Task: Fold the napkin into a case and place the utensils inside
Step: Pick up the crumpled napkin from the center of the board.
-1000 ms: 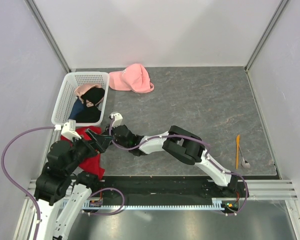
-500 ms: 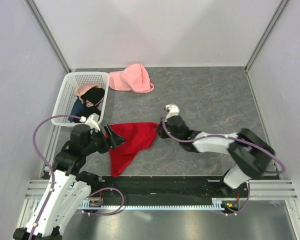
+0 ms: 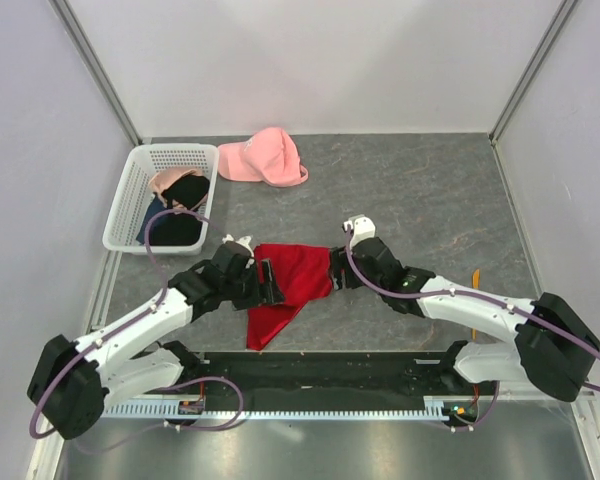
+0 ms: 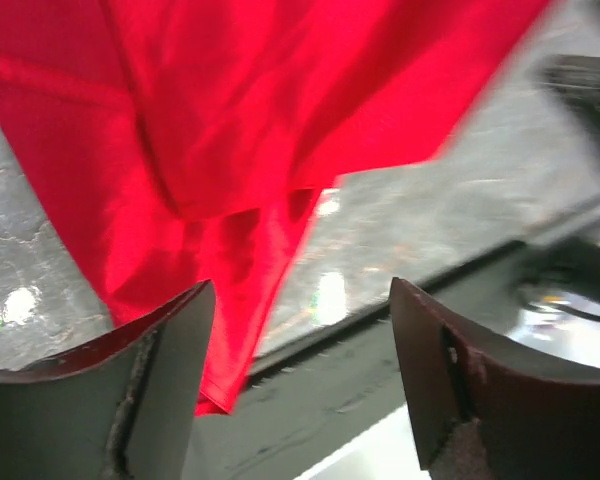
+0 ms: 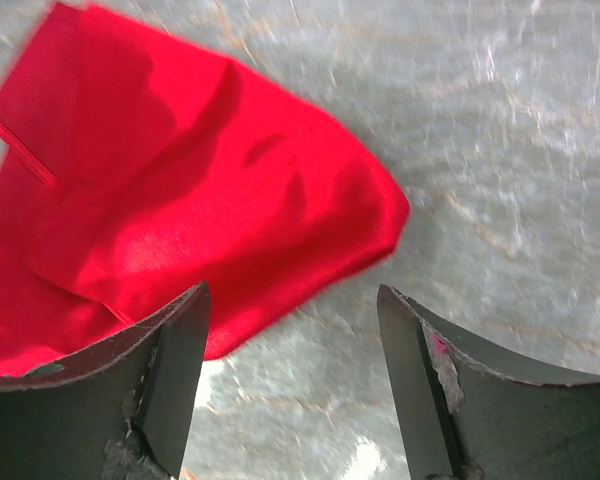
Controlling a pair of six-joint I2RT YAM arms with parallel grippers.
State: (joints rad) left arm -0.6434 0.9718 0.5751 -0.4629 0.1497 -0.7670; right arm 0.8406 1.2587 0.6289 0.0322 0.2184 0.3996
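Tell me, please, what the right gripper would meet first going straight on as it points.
Probably the napkin, lying just ahead of the right gripper on the table, though depth is unclear.

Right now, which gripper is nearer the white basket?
Left. The left gripper sits at the left edge of the napkin, diagonally off the basket; the right gripper is across the napkin, farther away.

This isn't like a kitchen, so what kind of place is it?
Probably a robot test booth: bare white walls box in a grey table, with a left arm and right arm bolted at its edge.
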